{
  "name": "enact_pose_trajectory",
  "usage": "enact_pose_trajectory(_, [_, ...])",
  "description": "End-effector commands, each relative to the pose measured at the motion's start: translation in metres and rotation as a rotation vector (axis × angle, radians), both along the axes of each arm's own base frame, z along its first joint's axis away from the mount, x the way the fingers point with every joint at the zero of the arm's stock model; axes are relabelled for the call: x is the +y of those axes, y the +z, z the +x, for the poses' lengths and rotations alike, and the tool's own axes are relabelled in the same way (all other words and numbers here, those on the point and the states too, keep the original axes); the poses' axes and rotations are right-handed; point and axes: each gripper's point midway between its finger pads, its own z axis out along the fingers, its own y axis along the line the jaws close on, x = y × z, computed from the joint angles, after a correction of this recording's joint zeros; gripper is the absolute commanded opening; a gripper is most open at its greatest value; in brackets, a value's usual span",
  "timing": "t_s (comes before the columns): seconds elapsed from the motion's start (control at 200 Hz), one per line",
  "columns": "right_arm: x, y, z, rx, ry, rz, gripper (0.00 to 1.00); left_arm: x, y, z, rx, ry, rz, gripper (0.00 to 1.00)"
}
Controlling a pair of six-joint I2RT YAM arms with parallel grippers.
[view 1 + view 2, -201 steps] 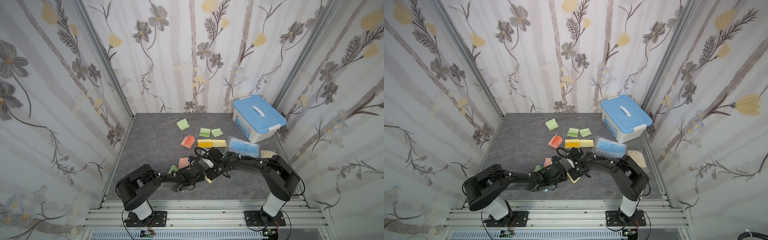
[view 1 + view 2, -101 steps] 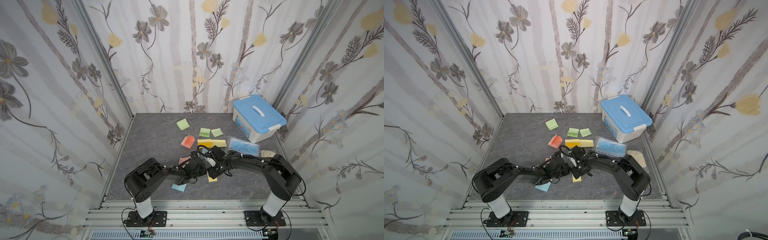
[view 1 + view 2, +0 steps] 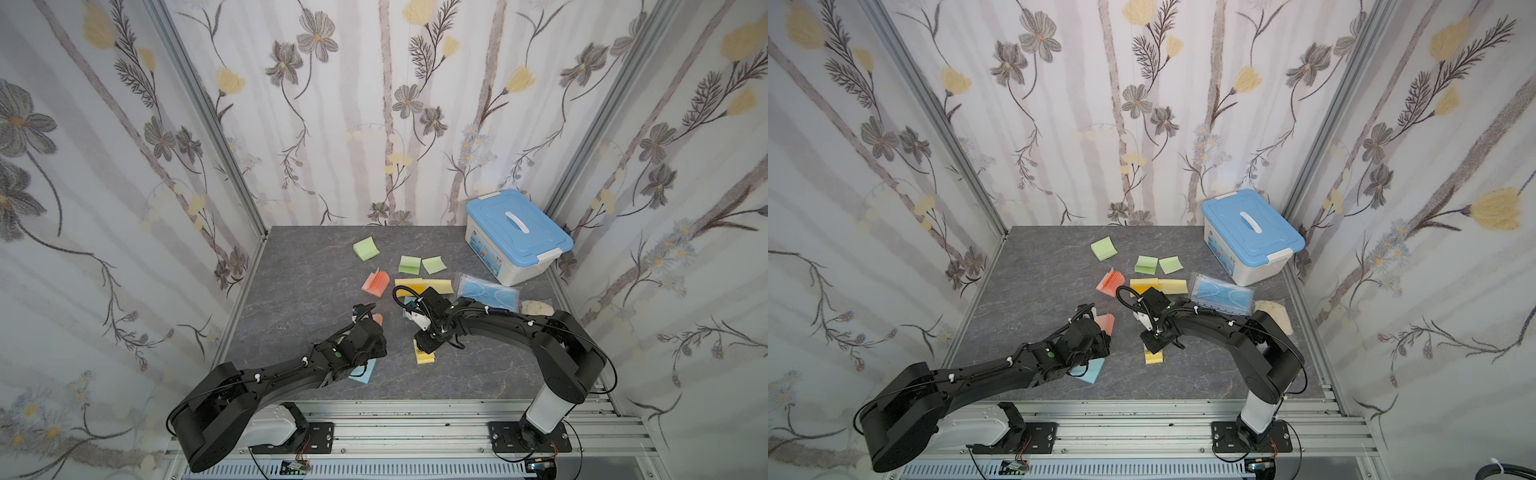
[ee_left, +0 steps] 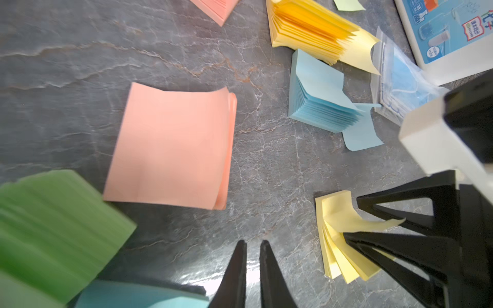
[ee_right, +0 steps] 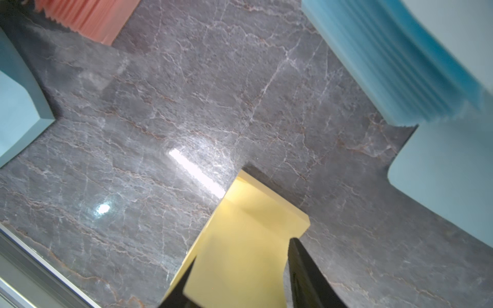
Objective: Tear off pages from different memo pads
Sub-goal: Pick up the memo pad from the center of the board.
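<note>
My right gripper (image 3: 424,350) (image 5: 243,250) stands open over a small yellow memo pad (image 3: 426,357) (image 3: 1153,357). Its black fingers (image 4: 373,205) straddle the pad's fanned top leaves (image 4: 344,213), with one curled yellow leaf between them. My left gripper (image 4: 252,244) hangs just above bare table, its jaws a narrow gap apart with nothing in them. In both top views its fingertips are hidden under the wrist (image 3: 365,336). A salmon pad (image 4: 170,146) (image 3: 378,320) lies ahead of it. A loose light blue page (image 3: 361,374) (image 3: 1091,370) lies beside the left arm.
Further back lie three green pads (image 3: 365,248), a fanned salmon pad (image 3: 376,283), yellow pads (image 3: 424,283) and a blue pad (image 4: 320,101). A mask packet (image 3: 490,291) and a blue-lidded white box (image 3: 517,232) stand at the back right. A blurred green pad (image 4: 53,226) sits close to the left gripper.
The left arm has drawn away from the right gripper and its jaws have parted slightly. A blue page now lies on the table beside it. The right jaws have narrowed around the yellow leaves.
</note>
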Motion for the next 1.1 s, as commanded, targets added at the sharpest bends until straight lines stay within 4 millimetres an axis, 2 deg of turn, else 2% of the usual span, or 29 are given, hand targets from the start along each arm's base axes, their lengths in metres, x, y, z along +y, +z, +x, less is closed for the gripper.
enact_pose_trajectory(0.0, [0.001, 0.003, -0.007, 0.024, 0.046, -0.006, 0.44, 0.019, 0.000, -0.005, -0.017, 0.024, 0.062, 0.16])
enact_pose_trajectory(0.23, [-0.001, -0.001, -0.013, 0.050, 0.096, -0.019, 0.33, 0.029, 0.002, -0.011, -0.032, 0.030, 0.056, 0.16])
enact_pose_trajectory(0.48, [0.011, -0.002, -0.022, 0.087, 0.169, 0.020, 0.21, 0.033, 0.008, -0.015, -0.048, 0.016, 0.054, 0.17])
enact_pose_trajectory(0.624, [0.011, 0.000, -0.019, 0.071, 0.181, 0.007, 0.00, 0.031, 0.013, -0.017, -0.059, -0.005, 0.042, 0.18])
enact_pose_trajectory(0.669, [0.011, 0.004, -0.019, 0.062, 0.188, 0.011, 0.00, 0.028, 0.016, -0.018, -0.066, -0.023, 0.031, 0.18])
enact_pose_trajectory(0.764, [0.013, 0.021, -0.015, 0.015, 0.202, 0.023, 0.00, 0.023, 0.022, -0.020, -0.077, -0.068, 0.012, 0.22])
enact_pose_trajectory(0.864, [0.015, 0.050, -0.006, -0.103, 0.230, 0.029, 0.00, 0.013, 0.037, -0.024, -0.106, -0.128, -0.029, 0.29])
enact_pose_trajectory(0.894, [0.016, 0.056, -0.004, -0.138, 0.251, 0.023, 0.00, 0.011, 0.044, -0.024, -0.122, -0.143, -0.045, 0.32])
enact_pose_trajectory(0.914, [0.017, 0.070, -0.003, -0.184, 0.268, 0.037, 0.00, 0.010, 0.047, -0.025, -0.128, -0.153, -0.051, 0.34])
enact_pose_trajectory(0.954, [0.020, 0.083, -0.002, -0.244, 0.304, 0.040, 0.00, 0.007, 0.056, -0.026, -0.148, -0.173, -0.071, 0.38])
enact_pose_trajectory(1.094, [0.029, 0.117, -0.002, -0.399, 0.415, 0.076, 0.00, -0.001, 0.088, -0.031, -0.228, -0.234, -0.152, 0.50])
